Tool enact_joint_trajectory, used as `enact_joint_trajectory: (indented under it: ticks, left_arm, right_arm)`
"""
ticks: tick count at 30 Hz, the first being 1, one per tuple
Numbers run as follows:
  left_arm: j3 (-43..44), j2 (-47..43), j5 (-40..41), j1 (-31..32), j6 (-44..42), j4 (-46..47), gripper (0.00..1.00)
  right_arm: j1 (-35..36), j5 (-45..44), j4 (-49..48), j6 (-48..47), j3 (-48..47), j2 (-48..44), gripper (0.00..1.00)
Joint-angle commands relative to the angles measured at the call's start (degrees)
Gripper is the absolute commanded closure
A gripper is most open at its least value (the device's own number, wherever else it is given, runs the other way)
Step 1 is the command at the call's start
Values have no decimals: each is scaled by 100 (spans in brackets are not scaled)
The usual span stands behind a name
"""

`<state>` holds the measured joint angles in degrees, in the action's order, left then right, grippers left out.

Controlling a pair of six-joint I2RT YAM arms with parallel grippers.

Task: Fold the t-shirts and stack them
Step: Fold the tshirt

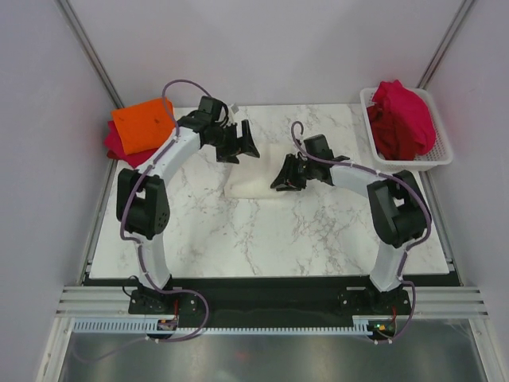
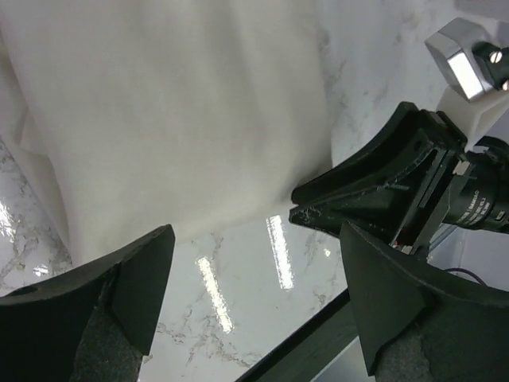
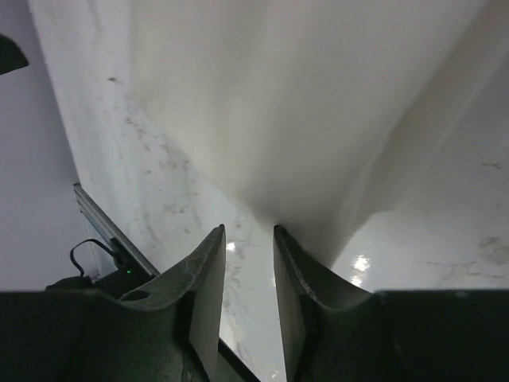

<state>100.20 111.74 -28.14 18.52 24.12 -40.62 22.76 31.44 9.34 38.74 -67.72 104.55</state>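
While the left arm stretches forward and inward over the worktop [image 1: 262, 239], the left gripper [image 1: 238, 150] hangs released, its fingers spread wide just above the far-left edge of the cream-white t-shirt [image 1: 253, 191], which lies mid-worktop. The right arm bends inward, the right gripper [image 1: 285, 180] partly open above that shirt's right edge, no cloth between its tips yet. At the far-left corner an orange t-shirt [image 1: 143, 126] rests on a crimson t-shirt [image 1: 118, 148]. More crimson t-shirts [image 1: 402, 119] fill the basket [image 1: 442, 147] at the far right.
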Motion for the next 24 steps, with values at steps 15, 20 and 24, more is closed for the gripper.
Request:
enact_joint_trajectory:
  ticks: [15,20,24]
  left_arm:
    - [-2504,129,2216,467,234,959,13]
    - [-2752,-791,2725,723,49,907,10]
    - [-2384,-1338,2805,636,-223,907,0]
  right_arm:
    - [-290,476,-1409,-367,2403,22,64]
    - [-167,565,-585,-683,2300,-1093,54]
    - [-158,381,381,-1026,1465,-1771,42]
